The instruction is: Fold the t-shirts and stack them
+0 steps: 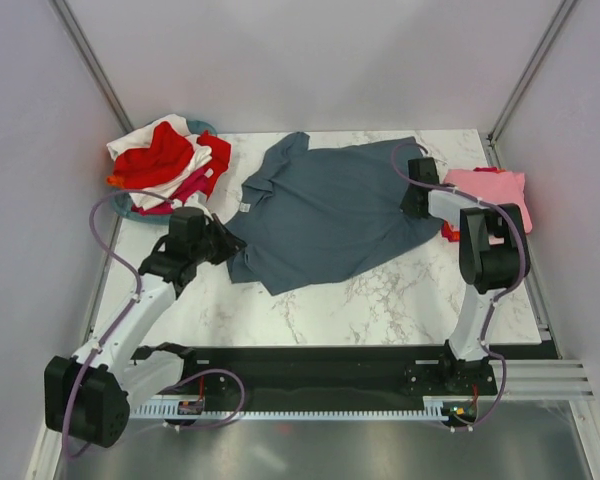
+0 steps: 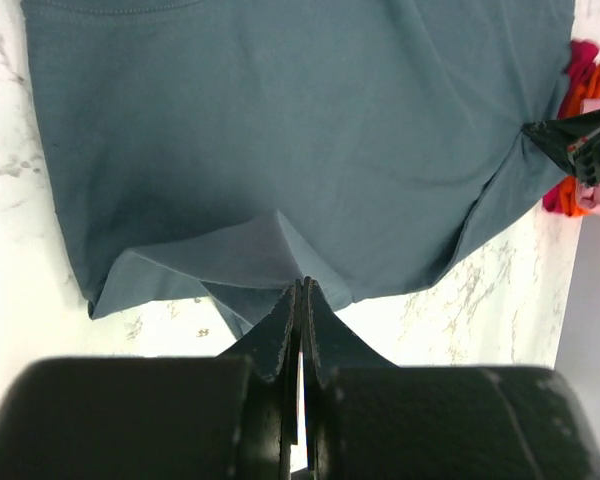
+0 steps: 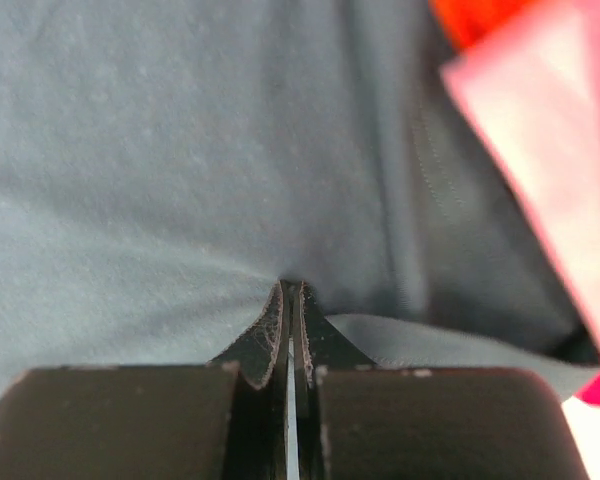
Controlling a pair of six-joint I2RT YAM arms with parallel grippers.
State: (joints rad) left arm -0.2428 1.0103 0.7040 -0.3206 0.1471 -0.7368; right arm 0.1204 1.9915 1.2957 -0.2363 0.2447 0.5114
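Observation:
A slate blue-grey t-shirt point(image 1: 330, 210) lies spread across the marble table, collar toward the back left. My left gripper point(image 1: 228, 243) is shut on a raised fold at its near-left edge; in the left wrist view the gripper point(image 2: 302, 282) pinches the cloth point(image 2: 280, 130). My right gripper point(image 1: 417, 200) is shut on the shirt's right edge, and the right wrist view shows it point(image 3: 292, 285) clamping the grey fabric point(image 3: 180, 150). A folded pink t-shirt point(image 1: 490, 185) lies at the right with an orange-red one point(image 1: 448, 232) peeking out beneath it.
A heap of red, white and magenta shirts point(image 1: 165, 160) fills the round teal basket point(image 1: 125, 205) at the back left corner. Grey walls close in the table on three sides. Bare marble point(image 1: 380, 300) stretches in front of the grey shirt.

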